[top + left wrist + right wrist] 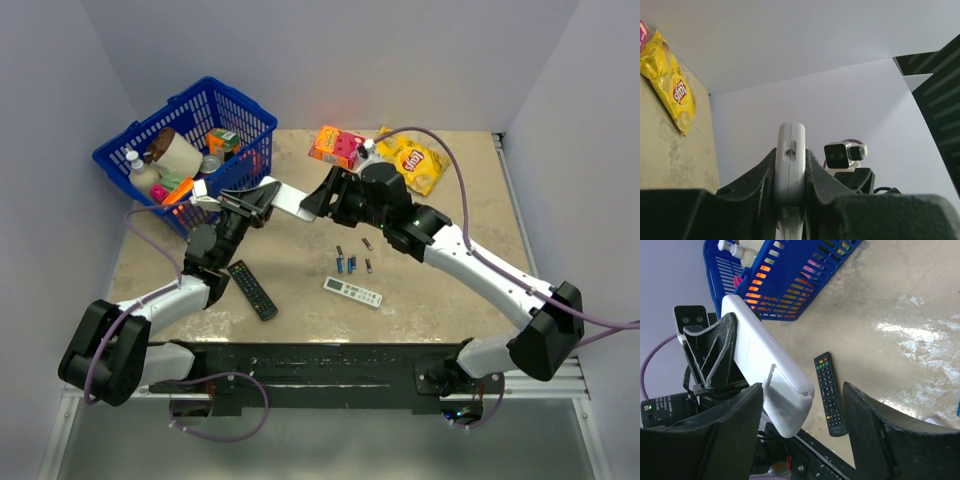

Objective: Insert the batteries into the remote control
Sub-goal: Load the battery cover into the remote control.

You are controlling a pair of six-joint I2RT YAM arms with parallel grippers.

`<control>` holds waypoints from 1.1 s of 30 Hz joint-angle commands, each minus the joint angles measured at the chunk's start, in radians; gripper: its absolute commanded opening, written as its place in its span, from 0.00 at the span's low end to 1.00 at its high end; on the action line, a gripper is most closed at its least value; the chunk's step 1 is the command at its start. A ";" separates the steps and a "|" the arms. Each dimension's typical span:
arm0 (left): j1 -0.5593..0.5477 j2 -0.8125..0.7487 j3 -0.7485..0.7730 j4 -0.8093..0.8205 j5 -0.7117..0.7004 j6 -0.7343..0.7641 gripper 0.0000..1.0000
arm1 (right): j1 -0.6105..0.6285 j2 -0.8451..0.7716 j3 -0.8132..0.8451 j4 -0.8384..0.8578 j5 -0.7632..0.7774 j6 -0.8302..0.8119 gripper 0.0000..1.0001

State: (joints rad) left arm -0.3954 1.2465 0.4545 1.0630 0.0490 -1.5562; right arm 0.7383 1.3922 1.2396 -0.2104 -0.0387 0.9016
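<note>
The left gripper point(791, 156) clamps the remote control point(290, 203) by its flat faces and holds it raised over the table point(300, 255), just in front of the basket point(245, 100). The right gripper point(802, 390) gapes wide around the remote's free end; whether a finger touches it I cannot tell. The batteries point(350, 263) lie on open tabletop, with the slim white remote point(352, 291) just beside them and the black remote point(252, 289) further left.

Remote control point(765, 360): plain white back. Batteries point(350, 264): some blue, others dark. Surface point(300, 315): mottled beige. Basket point(258, 148), far left corner: blue lattice. Bag point(415, 160), far edge: yellow, red logo. Carton point(335, 145): orange. Long remote point(252, 289): black, coloured buttons. Slim remote point(352, 292): white.
</note>
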 commanded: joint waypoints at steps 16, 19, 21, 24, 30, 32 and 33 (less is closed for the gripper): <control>0.067 -0.029 0.116 -0.179 0.244 0.038 0.00 | -0.016 -0.197 0.183 -0.213 -0.410 -1.175 0.95; 0.081 -0.027 0.153 -0.247 0.331 0.065 0.00 | -0.017 -0.278 0.082 -0.147 -0.500 -1.315 0.92; 0.087 -0.027 0.164 -0.267 0.389 0.070 0.00 | -0.016 -0.301 0.051 -0.120 -0.541 -1.369 0.91; 0.090 -0.028 0.213 -0.328 0.454 0.102 0.00 | -0.017 -0.286 0.052 -0.161 -0.608 -1.440 0.89; 0.095 -0.041 0.279 -0.419 0.521 0.174 0.00 | -0.017 -0.211 0.104 -0.283 -0.704 -1.606 0.74; 0.096 -0.045 0.288 -0.443 0.535 0.177 0.00 | -0.017 -0.203 0.104 -0.293 -0.692 -1.650 0.65; 0.096 -0.050 0.289 -0.449 0.543 0.179 0.00 | -0.016 -0.202 0.104 -0.305 -0.691 -1.667 0.63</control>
State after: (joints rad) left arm -0.3111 1.2385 0.6853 0.6498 0.5125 -1.4162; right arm 0.7216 1.1877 1.3029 -0.4534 -0.6785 -0.6167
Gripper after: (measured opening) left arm 0.263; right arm 0.668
